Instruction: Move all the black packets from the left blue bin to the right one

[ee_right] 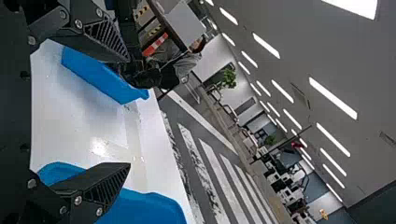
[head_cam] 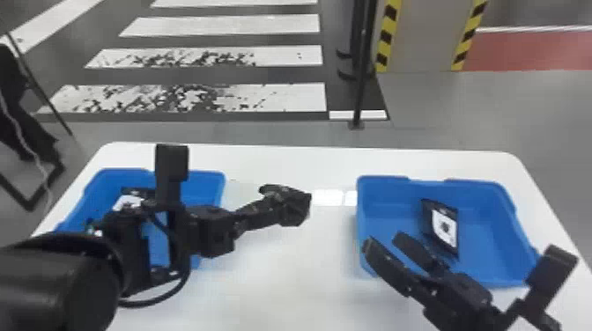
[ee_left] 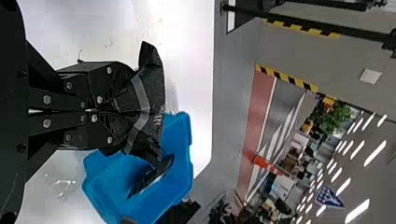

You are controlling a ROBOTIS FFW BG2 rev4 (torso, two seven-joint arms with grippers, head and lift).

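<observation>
In the head view my left gripper (head_cam: 260,211) is above the table between the two bins, shut on a crumpled black packet (head_cam: 288,204). The left wrist view shows the gripper (ee_left: 122,111) with its fingers pinching the black packet (ee_left: 152,100). The left blue bin (head_cam: 209,185) is partly behind the left arm, with a black packet with a white label (head_cam: 127,202) in it. Another labelled black packet (head_cam: 445,226) leans inside the right blue bin (head_cam: 484,189). My right gripper (head_cam: 394,259) is over that bin's near left part, open; its fingers stand wide apart in the right wrist view (ee_right: 116,114).
Both bins stand on a white table (head_cam: 308,281), whose bare middle lies between them. Beyond its far edge are a dark pole (head_cam: 361,79) and a striped floor. A dark stand (head_cam: 26,132) is off the table's left side.
</observation>
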